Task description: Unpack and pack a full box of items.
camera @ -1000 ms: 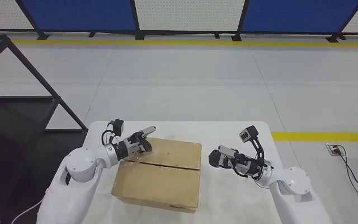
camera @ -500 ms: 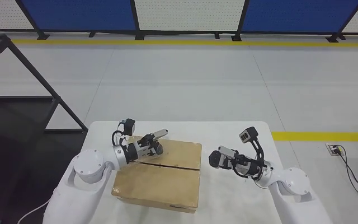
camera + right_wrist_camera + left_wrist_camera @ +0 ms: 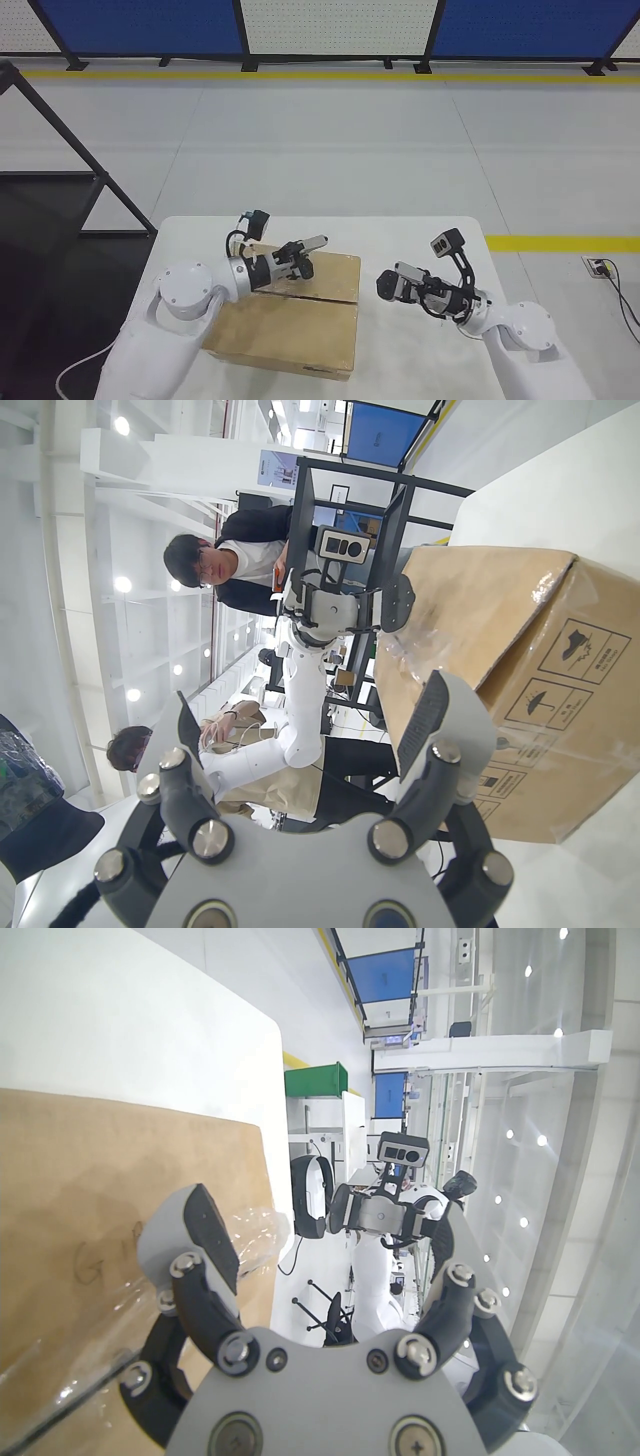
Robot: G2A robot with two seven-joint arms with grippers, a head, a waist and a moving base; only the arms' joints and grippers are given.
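A closed cardboard box (image 3: pixel 285 330) lies on the white table (image 3: pixel 420 235), its two top flaps meeting in a seam. Clear tape (image 3: pixel 250 1238) is crumpled along the box top near its edge. My left gripper (image 3: pixel 310 255) hovers open over the far flap, close to the right end of the box (image 3: pixel 100 1178), with one pad (image 3: pixel 210 1233) just above the tape. My right gripper (image 3: pixel 386 285) is open with nothing between its fingers, beside the box's right side (image 3: pixel 500 610) and apart from it. The two grippers face each other: right gripper (image 3: pixel 380 1218), left gripper (image 3: pixel 395 600).
A black metal frame (image 3: pixel 60 130) stands on the floor left of the table. Bare tabletop lies behind the box and to its right, around the right arm. The box reaches almost to the table's near edge.
My left gripper has slid to the right along the far flap, from the box's left end towards its right end. The right gripper has stayed where it was.
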